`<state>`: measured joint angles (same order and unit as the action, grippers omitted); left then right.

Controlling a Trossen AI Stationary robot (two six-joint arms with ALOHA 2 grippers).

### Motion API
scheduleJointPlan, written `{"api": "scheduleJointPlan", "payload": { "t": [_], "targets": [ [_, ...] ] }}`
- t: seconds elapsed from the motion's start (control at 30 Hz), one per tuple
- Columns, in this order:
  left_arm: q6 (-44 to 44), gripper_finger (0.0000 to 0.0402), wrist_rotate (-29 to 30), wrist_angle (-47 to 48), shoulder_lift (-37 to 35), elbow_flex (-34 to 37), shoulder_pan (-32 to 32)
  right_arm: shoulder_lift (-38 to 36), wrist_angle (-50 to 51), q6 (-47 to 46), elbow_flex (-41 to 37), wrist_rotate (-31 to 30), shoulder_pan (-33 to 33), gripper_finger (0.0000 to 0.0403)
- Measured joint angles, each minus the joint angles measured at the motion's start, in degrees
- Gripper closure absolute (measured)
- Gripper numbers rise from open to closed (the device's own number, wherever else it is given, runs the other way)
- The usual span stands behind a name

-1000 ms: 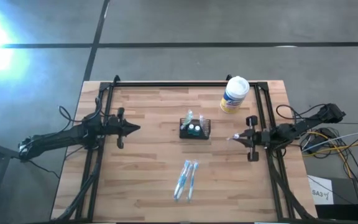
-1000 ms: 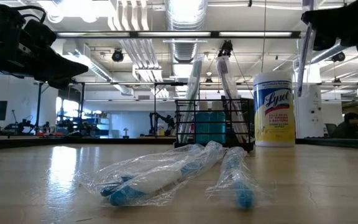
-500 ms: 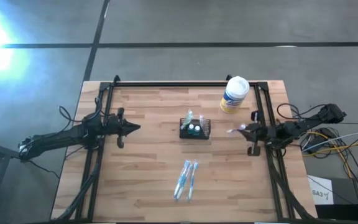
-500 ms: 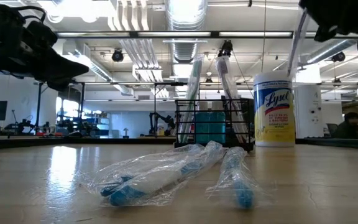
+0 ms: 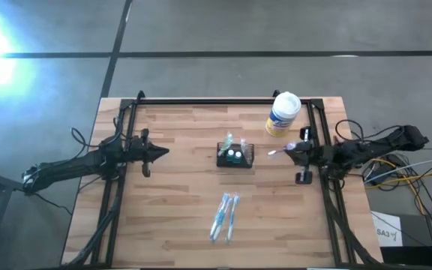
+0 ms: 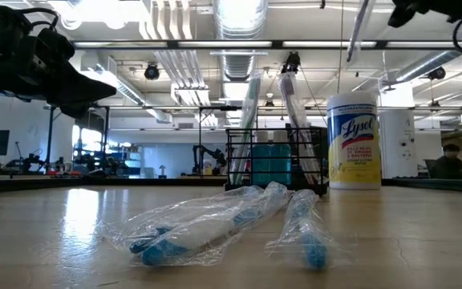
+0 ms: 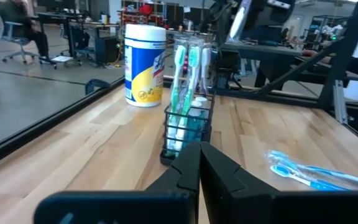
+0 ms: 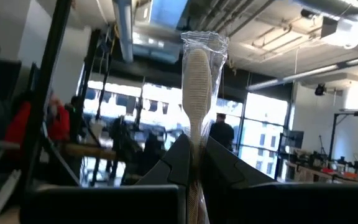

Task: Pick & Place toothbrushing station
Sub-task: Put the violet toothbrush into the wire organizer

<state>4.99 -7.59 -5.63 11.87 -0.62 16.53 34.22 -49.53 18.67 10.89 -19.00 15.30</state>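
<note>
The left gripper (image 5: 162, 153) waits above the table's left side with its fingers pressed together on nothing, its tip aimed toward the middle. At the centre of the wooden table (image 5: 178, 217) stands the toothbrushing station (image 5: 235, 155), a black wire-mesh caddy resting upright, its long axis running across the table from left to right. Its compartments hold upright toothbrushes (image 7: 184, 68) with green and white handles, and two small teal bottles (image 6: 272, 164) with white caps. In front of the caddy, nearer the table's front edge, lie wrapped toothbrushes (image 5: 224, 216) in clear plastic, well apart from it. Beyond the caddy to the right stands a white wipes canister (image 5: 283, 114) with a yellow label. The right gripper (image 5: 286, 150), raised above the table to the right of the caddy, is clamped on a wrapped toothbrush (image 8: 197, 74), whose bristle end juts out past the fingertips.
</note>
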Motion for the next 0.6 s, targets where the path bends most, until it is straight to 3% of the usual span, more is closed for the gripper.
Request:
{"api": "scheduleJointPlan", "payload": {
  "t": [0.17,0.37,0.6],
  "targets": [
    [-0.1,0.0392,0.2,0.0,0.0,0.0,0.0,9.2,-0.1,-2.6,5.3,0.2,-4.2,0.0390],
    [-0.2,0.0392,0.2,0.1,0.0,0.0,0.0,18.9,-0.9,-6.7,9.6,5.8,-10.5,0.0390],
    [-0.2,0.0392,0.2,0.1,0.0,0.0,0.0,27.5,-5.5,-12.3,10.1,5.6,-14.9,0.0390]
  ]
}}
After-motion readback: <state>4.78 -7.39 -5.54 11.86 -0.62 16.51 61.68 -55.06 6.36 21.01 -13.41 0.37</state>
